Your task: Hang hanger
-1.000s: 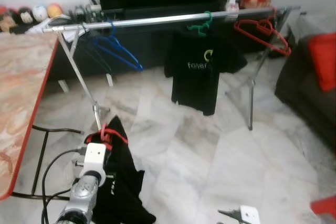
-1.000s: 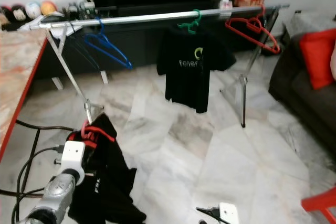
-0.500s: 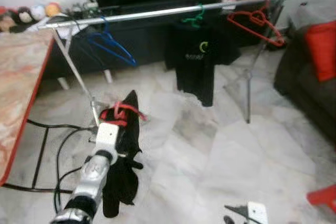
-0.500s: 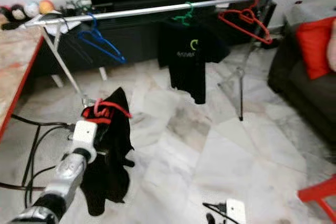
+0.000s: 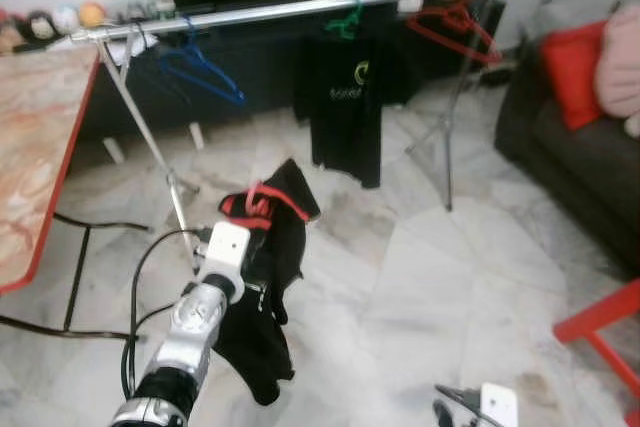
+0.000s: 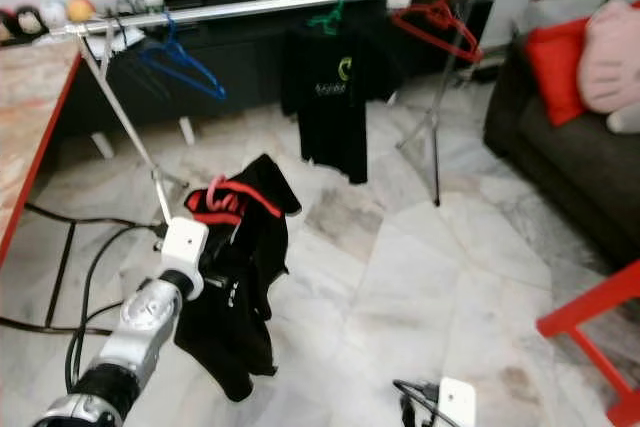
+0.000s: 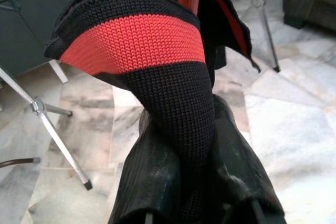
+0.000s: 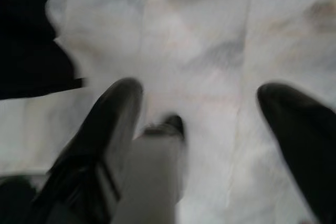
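My left gripper is shut on a red hanger that carries a black garment with a red collar. It holds them above the floor, short of and below the silver rail. In the left wrist view the cloth is bunched between the black fingers. On the rail hang a blue hanger, a green hanger bearing a black T-shirt, and a bare red hanger. My right gripper hangs low and open over bare floor.
A marble-topped table with a red edge stands at the left, with dark metal legs on the floor under it. A dark sofa with a red cushion is at the right. A red stool is at the near right.
My left arm has lifted the hanger and garment higher and further forward towards the rail. The camera has shifted, so the sofa shows more. The right gripper stays low.
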{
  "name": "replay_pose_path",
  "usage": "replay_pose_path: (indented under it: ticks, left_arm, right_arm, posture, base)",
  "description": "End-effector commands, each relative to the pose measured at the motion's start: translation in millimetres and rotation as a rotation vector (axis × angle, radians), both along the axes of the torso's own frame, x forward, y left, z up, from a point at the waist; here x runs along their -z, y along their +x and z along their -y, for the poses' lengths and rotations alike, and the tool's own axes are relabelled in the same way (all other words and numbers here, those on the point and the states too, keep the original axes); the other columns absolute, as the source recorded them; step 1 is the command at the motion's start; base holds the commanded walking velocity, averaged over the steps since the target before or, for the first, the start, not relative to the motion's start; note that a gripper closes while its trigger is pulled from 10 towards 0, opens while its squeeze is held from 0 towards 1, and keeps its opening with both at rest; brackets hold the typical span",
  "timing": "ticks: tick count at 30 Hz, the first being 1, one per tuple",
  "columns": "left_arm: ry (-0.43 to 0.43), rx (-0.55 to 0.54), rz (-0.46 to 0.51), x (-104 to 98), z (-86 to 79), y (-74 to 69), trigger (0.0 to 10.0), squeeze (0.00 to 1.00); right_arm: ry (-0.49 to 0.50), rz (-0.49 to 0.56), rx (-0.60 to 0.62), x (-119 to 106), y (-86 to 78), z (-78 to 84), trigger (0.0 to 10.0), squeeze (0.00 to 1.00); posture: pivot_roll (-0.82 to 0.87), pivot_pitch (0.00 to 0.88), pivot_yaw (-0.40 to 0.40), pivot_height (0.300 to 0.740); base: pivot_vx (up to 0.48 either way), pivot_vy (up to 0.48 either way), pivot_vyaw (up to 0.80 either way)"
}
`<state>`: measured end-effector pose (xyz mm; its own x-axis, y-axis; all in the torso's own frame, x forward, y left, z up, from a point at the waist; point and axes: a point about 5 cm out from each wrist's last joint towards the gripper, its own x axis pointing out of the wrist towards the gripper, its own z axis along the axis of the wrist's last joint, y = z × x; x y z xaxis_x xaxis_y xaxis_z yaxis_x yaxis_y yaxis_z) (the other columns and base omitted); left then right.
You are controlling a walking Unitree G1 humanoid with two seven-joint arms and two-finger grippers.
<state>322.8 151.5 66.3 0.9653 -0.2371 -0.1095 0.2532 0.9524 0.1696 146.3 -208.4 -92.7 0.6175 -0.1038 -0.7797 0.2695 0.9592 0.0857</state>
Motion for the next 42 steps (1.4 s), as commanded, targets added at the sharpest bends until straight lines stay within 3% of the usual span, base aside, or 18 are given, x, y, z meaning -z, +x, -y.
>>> replay_pose_path:
  ticks: [1,5,6,8,13,19,22,27,35,38,42]
  left_arm:
    - [-0.014,0.023,0.041,-11.8,3.8,3.7,10.0,0.0]
    - [-0.018,0.048,0.045,-15.3,9.7,4.2,10.0,0.0]
    - [-0.021,0.054,0.047,-17.1,11.4,4.6,10.0,0.0]
    - [-0.022,0.061,0.045,-18.2,13.1,4.6,10.0,0.0]
    - [-0.019,0.123,0.024,-21.0,23.0,3.6,10.0,0.0]
    - [-0.004,0.192,-0.004,-19.8,34.1,0.6,10.0,0.0]
    - [-0.005,0.211,0.001,-21.7,40.6,-1.9,10.0,0.0]
    - [-0.017,0.279,-0.009,-25.9,47.3,-6.4,10.0,0.0]
    - [-0.015,0.46,-0.018,-38.9,64.2,-15.1,10.0,0.0]
    - [-0.035,0.568,-0.018,-46.4,76.7,-21.2,10.0,0.0]
    - [-0.038,0.63,-0.026,-48.4,83.0,-26.1,10.0,0.0]
  right_arm:
    - [-0.029,0.029,0.012,-3.7,5.9,5.2,10.0,0.0]
    - [-0.076,0.042,0.012,-5.1,6.4,7.1,10.0,0.0]
    - [-0.125,0.158,0.006,-25.9,45.9,16.0,10.0,0.0]
    - [-0.165,0.332,-0.003,-64.4,98.9,29.2,10.0,0.0]
    - [-0.184,0.496,-0.043,-91.1,120.6,33.7,10.0,0.0]
    - [-0.171,0.601,-0.09,-108.3,135.0,24.5,10.0,0.0]
    - [-0.145,0.668,-0.219,-122.0,140.9,10.8,10.0,0.0]
    - [-0.133,0.71,-0.327,-131.2,137.6,3.6,10.0,0.0]
    - [-0.121,0.737,-0.639,-149.4,120.6,-19.4,10.0,0.0]
    - [-0.112,0.759,-0.702,-156.4,119.6,-25.8,10.0,0.0]
    - [-0.141,0.749,-0.725,-159.3,119.8,-25.9,10.0,0.0]
  posture:
    - [-0.01,0.0,0.033,0.74]
    - [-0.02,0.0,0.034,0.74]
    - [-0.04,0.0,0.037,0.74]
    - [-0.04,0.0,0.037,0.74]
    - [-0.05,0.0,0.04,0.74]
    - [-0.06,0.0,0.04,0.74]
    - [-0.07,0.0,0.031,0.74]
    - [-0.07,0.0,0.023,0.74]
    - [-0.08,0.0,0.015,0.74]
    - [-0.09,0.0,0.016,0.74]
    - [-0.09,0.0,0.014,0.74]
  base:
    - [-0.296,0.0,0.0]
    - [-0.298,0.0,0.0]
    - [-0.3,0.0,0.0]
    - [-0.3,0.0,0.0]
    - [-0.302,0.0,0.0]
    - [-0.28,0.0,0.0]
    - [0.0,0.0,0.0]
    - [0.0,0.0,0.0]
    - [0.0,0.0,0.0]
    - [0.0,0.0,0.0]
    - [0.0,0.0,0.0]
